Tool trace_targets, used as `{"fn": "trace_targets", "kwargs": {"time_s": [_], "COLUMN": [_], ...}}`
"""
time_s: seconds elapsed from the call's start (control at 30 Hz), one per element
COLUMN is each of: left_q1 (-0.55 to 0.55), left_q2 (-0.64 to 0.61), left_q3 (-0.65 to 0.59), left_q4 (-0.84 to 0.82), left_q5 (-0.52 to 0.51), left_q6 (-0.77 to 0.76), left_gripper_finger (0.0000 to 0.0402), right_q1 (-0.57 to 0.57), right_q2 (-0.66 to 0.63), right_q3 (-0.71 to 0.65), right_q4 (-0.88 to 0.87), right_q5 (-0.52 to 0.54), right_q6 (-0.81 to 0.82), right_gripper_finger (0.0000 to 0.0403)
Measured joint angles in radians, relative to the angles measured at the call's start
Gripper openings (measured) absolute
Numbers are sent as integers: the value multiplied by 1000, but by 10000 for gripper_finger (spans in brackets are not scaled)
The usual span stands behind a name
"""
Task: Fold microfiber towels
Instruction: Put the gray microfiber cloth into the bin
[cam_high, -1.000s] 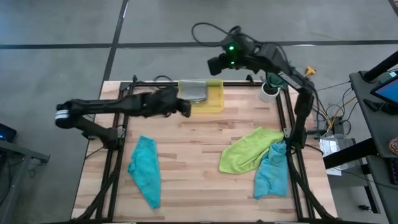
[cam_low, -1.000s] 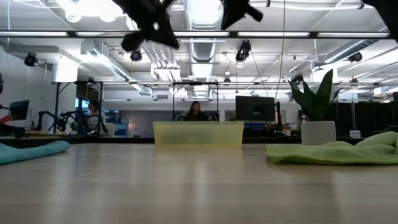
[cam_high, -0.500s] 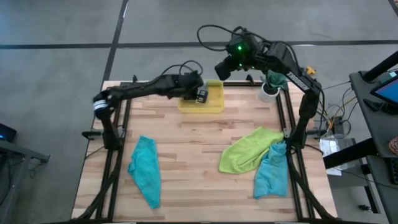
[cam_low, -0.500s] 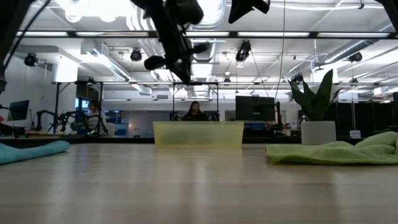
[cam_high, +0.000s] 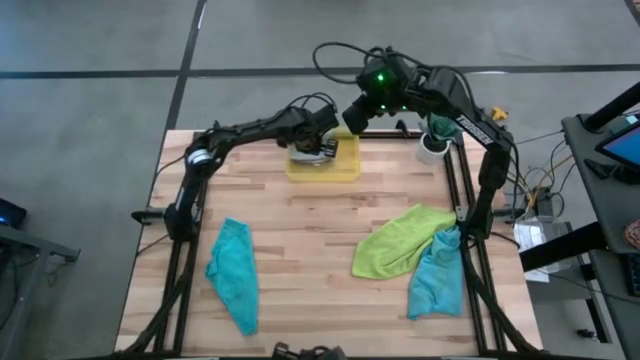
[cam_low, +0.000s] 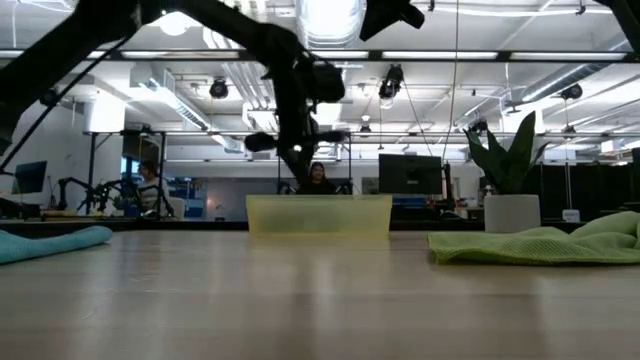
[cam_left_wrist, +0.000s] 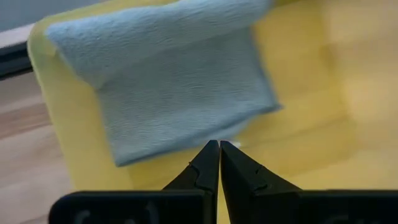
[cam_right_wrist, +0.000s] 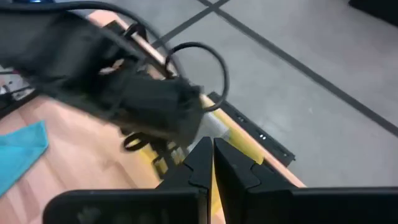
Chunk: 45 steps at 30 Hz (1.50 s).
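A light grey towel (cam_left_wrist: 168, 81) lies folded in the yellow bin (cam_high: 347, 165) at the table's far edge. My left gripper (cam_left_wrist: 219, 145) is shut and hangs over the bin (cam_low: 318, 213), pointing steeply down at the towel's near edge with nothing between its fingers. My right gripper (cam_right_wrist: 211, 144) is shut and stays high above the bin's far right corner (cam_high: 352, 115). One teal towel (cam_high: 233, 272) lies crumpled at the near left. The lime green towel (cam_high: 400, 240) lies at the right, its edge resting against a second teal towel (cam_high: 437, 275).
A white pot with a plant (cam_high: 432, 148) stands at the far right corner. Black frame rails (cam_high: 186, 250) run along the table's left and right sides. Bare wood lies in the middle (cam_high: 310, 230). A person (cam_low: 315, 180) sits in the room behind.
My left gripper has swung from left of the bin toward the table's far right, come over the bin, sunk and tipped steeply downward, staying shut. The towels have not moved.
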<state>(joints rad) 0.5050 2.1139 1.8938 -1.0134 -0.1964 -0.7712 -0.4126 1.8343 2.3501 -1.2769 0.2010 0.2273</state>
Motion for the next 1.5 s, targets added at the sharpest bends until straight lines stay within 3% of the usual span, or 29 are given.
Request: {"fn": "trace_targets", "kwargs": {"time_s": [0.4,1.2,1.5], "left_q1": [49,76,76], "left_q2": [64,82,130], "left_q3": [-6,-75,-79], "left_q4": [-14,84,94], "left_q5": [5,-30,16], "left_q6": [77,18,17], "left_gripper_finger": [0,0,0], "right_q1": [0,0,0], "right_q2": [0,1,1], "right_q3": [0,-2,-2], "right_q4": [0,1,-3], "right_q5": [-2,1,0], "right_q6": [17,84,106], "right_gripper_finger": [11,11,11]}}
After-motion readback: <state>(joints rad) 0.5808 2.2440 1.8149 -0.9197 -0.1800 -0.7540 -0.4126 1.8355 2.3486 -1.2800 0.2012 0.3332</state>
